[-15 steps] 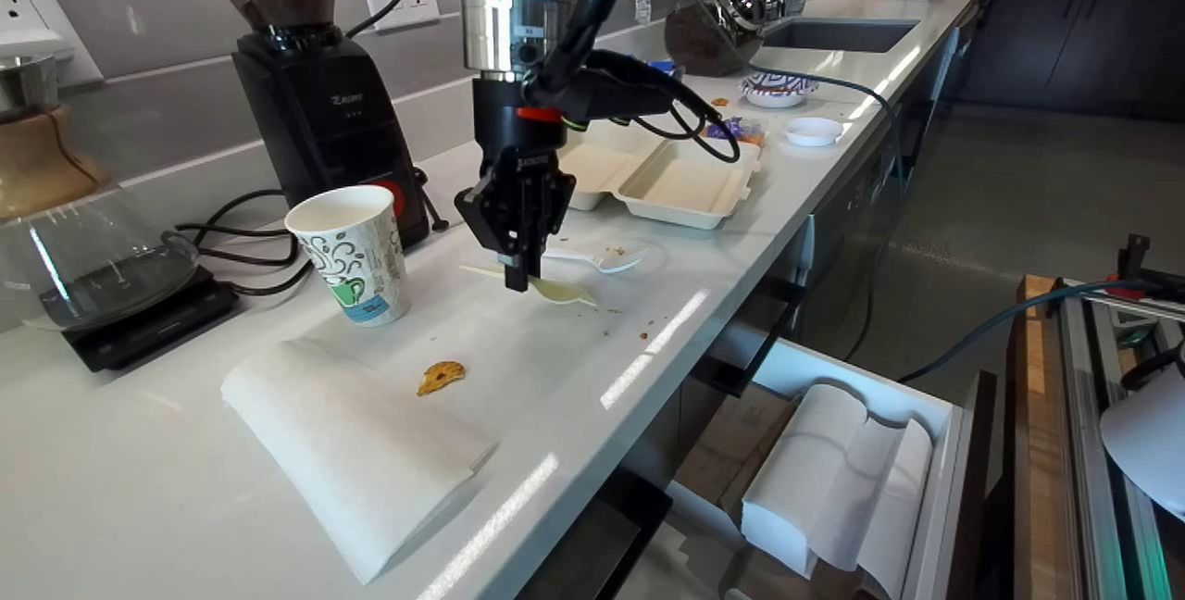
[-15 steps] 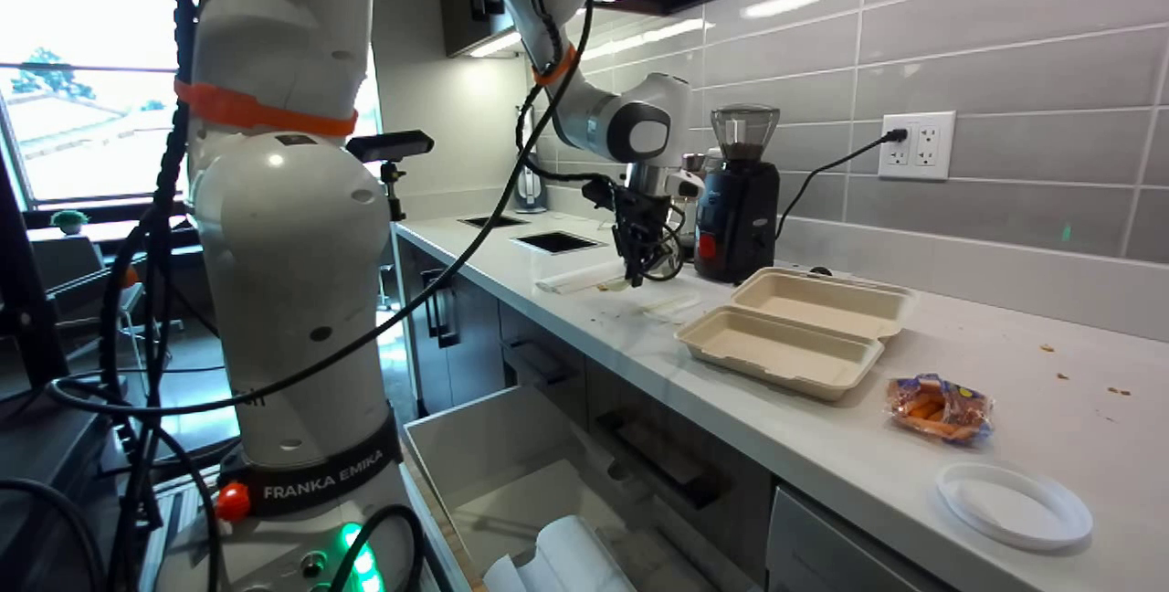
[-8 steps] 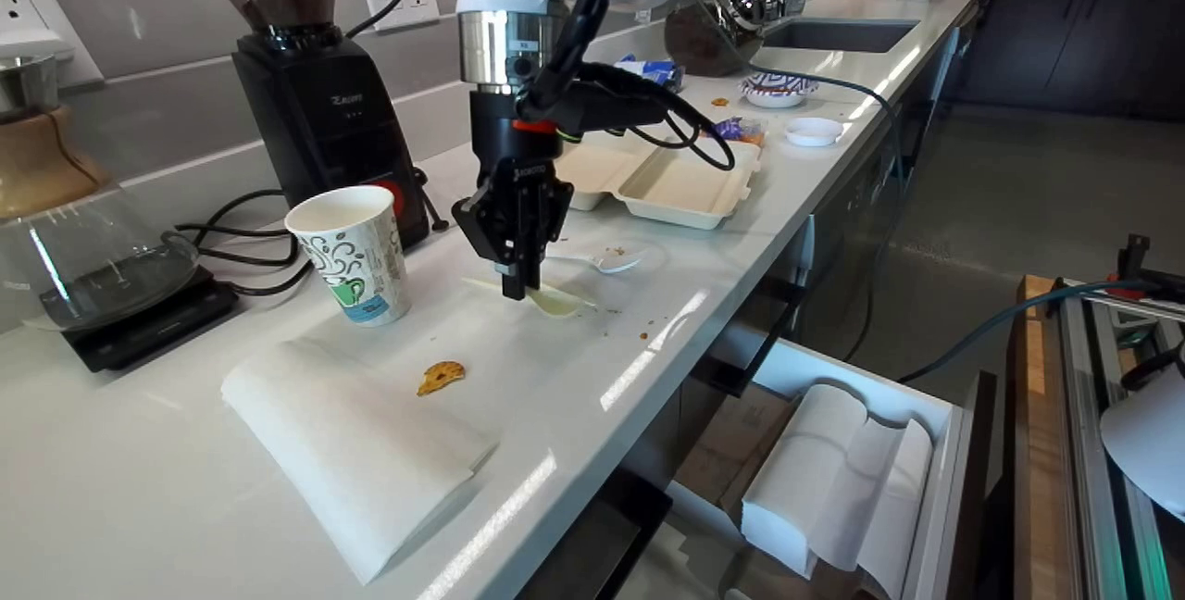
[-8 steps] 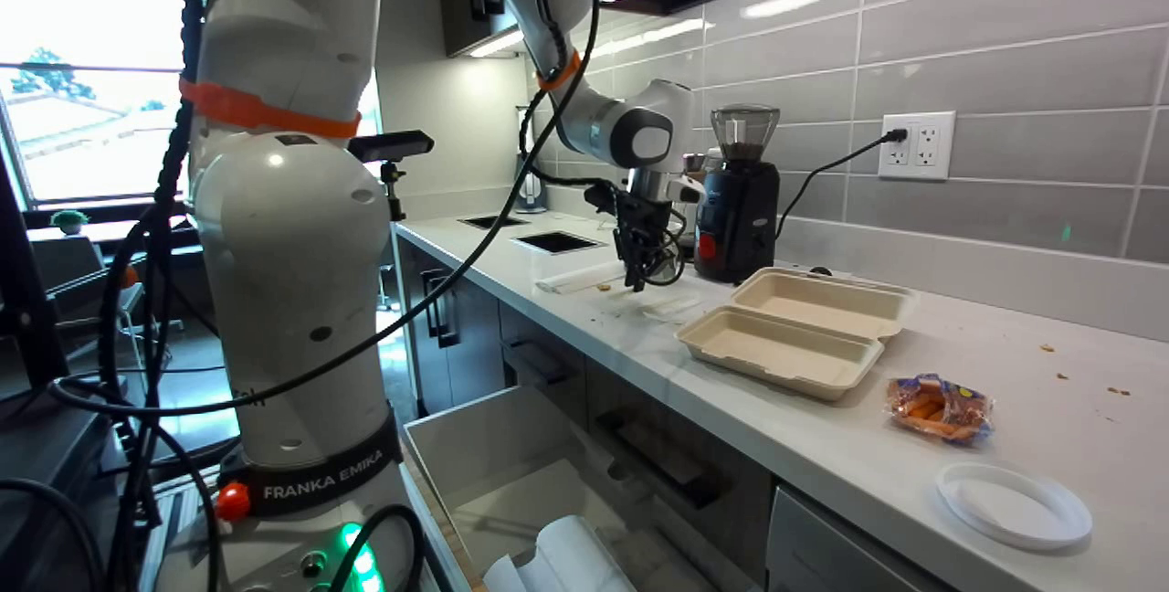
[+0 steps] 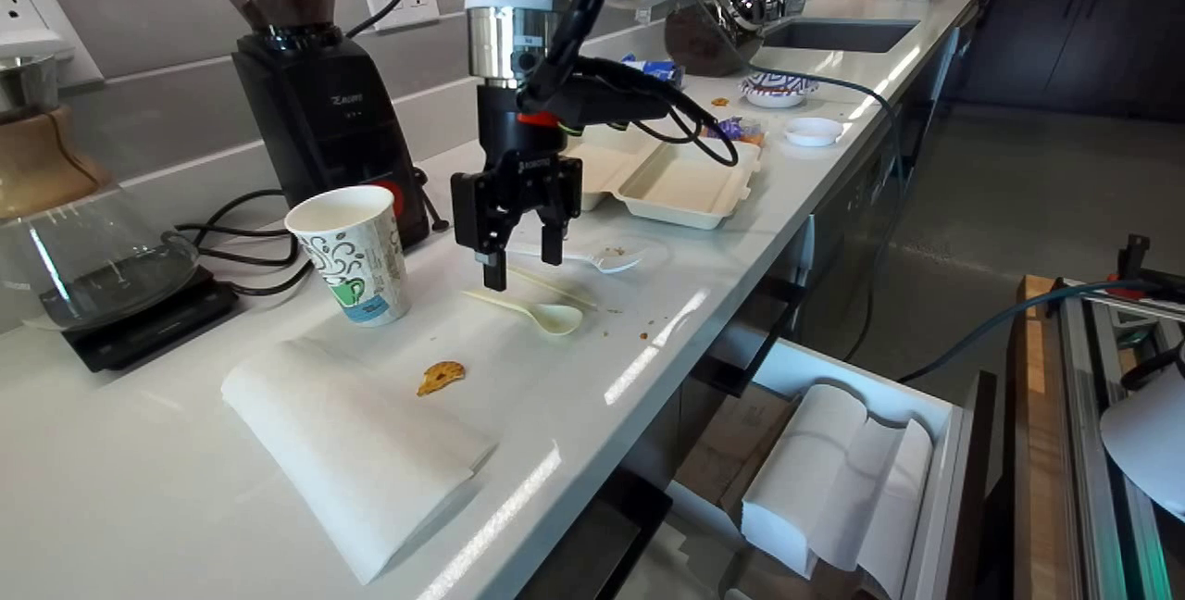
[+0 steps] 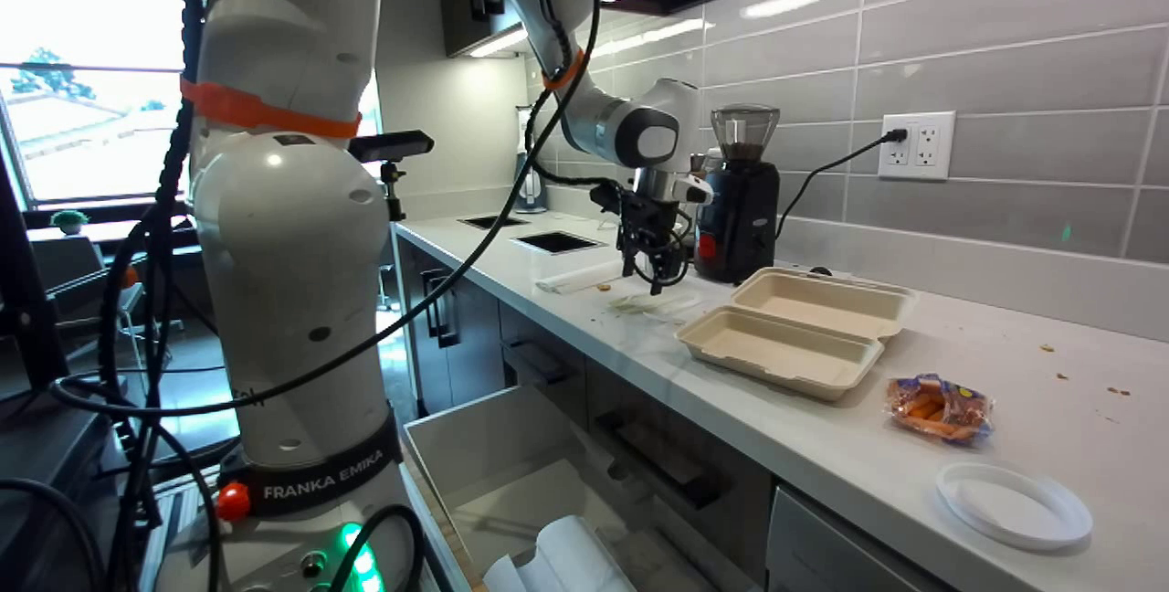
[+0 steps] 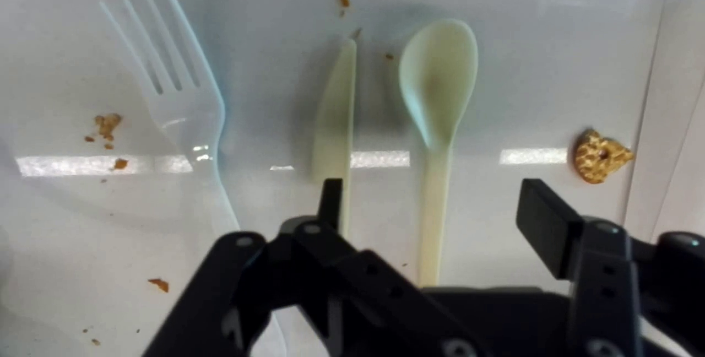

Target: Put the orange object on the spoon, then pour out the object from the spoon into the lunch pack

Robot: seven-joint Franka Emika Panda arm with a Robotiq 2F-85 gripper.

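Gripping the spoon (image 7: 438,153) likely meant lowering the gripper's (image 7: 436,211) parted fingers (image 7: 551,230) clear of the knife (image 7: 337,131) at wrist-view nine o'clock.

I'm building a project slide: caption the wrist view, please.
Pale spoon seen past the open gripper, with knife and fork at left, orange-brown scrap at right.

On the desk (image 5: 546,382), in an exterior view, the knife (image 5: 557,289) is placed behind the spoon (image 5: 554,318), the fork (image 5: 598,264) behind the knife, and the lunch pack (image 5: 683,181) behind the fork.
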